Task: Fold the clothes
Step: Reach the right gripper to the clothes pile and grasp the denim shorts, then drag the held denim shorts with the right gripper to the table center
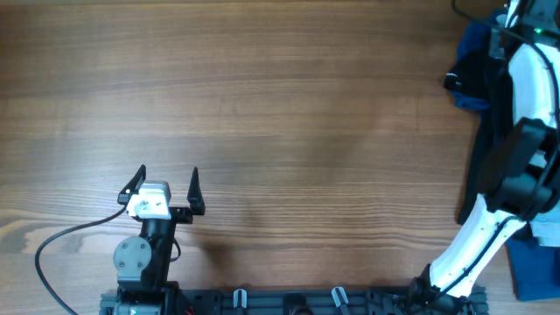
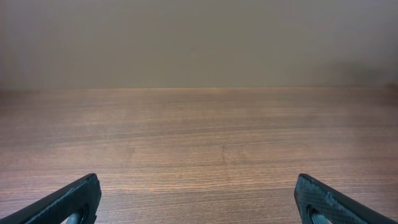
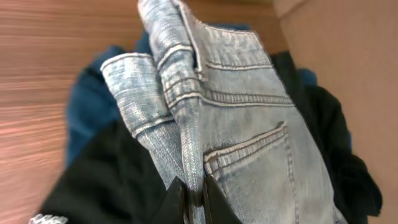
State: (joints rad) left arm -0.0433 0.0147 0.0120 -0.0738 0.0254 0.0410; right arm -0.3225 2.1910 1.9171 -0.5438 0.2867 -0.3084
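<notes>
My right end effector (image 3: 194, 200) is closed on the shorts (image 3: 249, 143), its two dark fingers pinching a fold of the pale denim near a stitched back pocket. The shorts lie bunched on top of a heap at the far right edge of the worktop (image 1: 280, 114), with the waistband and belt loops turned up toward my wrist camera. Under them is a black garment (image 3: 112, 180), which spreads out on both sides. A darker blue garment (image 3: 87, 106) shows beneath that on the left, touching the wood. Just right of the heap there is a tan panel (image 3: 348, 74). It may be the wall of a box, but I cannot tell, nor whether the heap sits in anything.

From overhead my right arm covers most of the heap, and only blue and dark cloth shows beside it at the top right corner. Another blue cloth (image 1: 534, 262) lies at the lower right edge, but my arm hides whether it touches the heap.

My left end effector (image 1: 167, 175) is near the front left of the worktop. Its fingers are spread wide with nothing between them, above bare wood.
</notes>
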